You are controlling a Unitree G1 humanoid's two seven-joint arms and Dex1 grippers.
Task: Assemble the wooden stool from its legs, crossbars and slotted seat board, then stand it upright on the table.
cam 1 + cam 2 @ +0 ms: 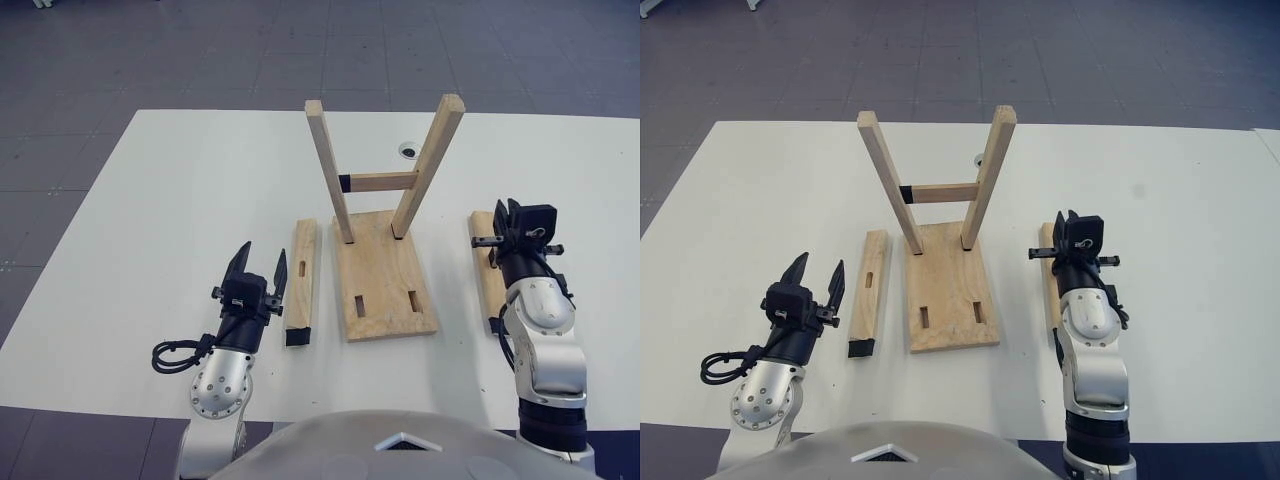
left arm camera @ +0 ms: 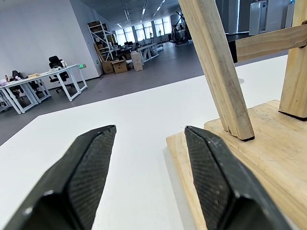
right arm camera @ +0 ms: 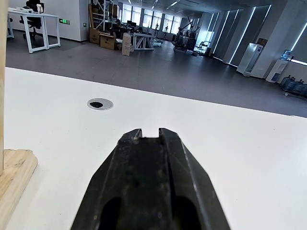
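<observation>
Head pair above, wrist cameras low.
Both head views look down over the same counter (image 1: pixel 150 200); wrist cameras sit close behind the left hand (image 2: pixel 149 132) and right hand (image 3: pixel 150 130), facing the far room.

The table (image 1: pixel 160 220) is white. The seat board (image 1: pixel 385 285), upright legs (image 1: pixel 329 170) and crossbar (image 1: pixel 385 181) are pale wood. The crossbar's left end is black, as is the near tip of the loose leg (image 1: pixel 303 270). The left gripper (image 1: pixel 263 252) is black, its pads (image 2: pixel 91 167) cross-hatched.

Before me, the pale slotted wooden seat board (image 1: pixel 385 290) lies flat. Two upright square wooden legs (image 1: pixel 328 165) stand in it, joined by a short wooden crossbar (image 1: pixel 382 181). A loose left leg (image 1: pixel 303 275) and a loose right leg (image 1: pixel 488 285) lie flat beside it.
</observation>
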